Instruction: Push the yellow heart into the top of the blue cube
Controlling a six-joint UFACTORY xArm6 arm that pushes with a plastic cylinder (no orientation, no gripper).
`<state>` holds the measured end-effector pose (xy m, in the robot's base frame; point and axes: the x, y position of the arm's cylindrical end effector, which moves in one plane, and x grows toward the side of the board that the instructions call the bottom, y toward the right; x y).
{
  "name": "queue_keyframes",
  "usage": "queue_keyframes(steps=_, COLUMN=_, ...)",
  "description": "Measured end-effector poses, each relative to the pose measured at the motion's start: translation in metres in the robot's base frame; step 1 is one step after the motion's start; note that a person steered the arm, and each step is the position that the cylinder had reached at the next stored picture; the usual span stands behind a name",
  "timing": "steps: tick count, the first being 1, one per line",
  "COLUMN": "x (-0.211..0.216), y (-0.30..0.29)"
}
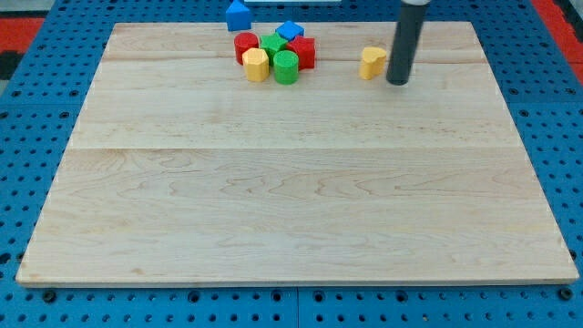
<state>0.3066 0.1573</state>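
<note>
The yellow heart [372, 62] lies near the view's top, right of centre. My tip [398, 82] is just to its right, very close, with the rod rising to the view's top. The blue cube [290, 32] sits at the top of a cluster of blocks, left of the heart. Another blue block [239, 15], house-shaped, stands at the board's top edge, further left.
The cluster holds a red cylinder [245, 45], a green block [272, 44], a red block [302, 52], a yellow hexagonal block [256, 65] and a green cylinder [286, 66]. The wooden board [291, 200] lies on a blue pegboard.
</note>
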Motion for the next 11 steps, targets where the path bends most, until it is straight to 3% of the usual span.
queue_keyframes(steps=2, x=-0.042, y=-0.043)
queue_keyframes(steps=3, x=-0.007, y=-0.038)
queue_keyframes(steps=4, x=-0.015, y=-0.072)
queue_keyframes(steps=6, x=-0.066, y=-0.077)
queue_keyframes(steps=8, x=-0.077, y=-0.041)
queue_keyframes(steps=11, x=-0.115, y=-0.095)
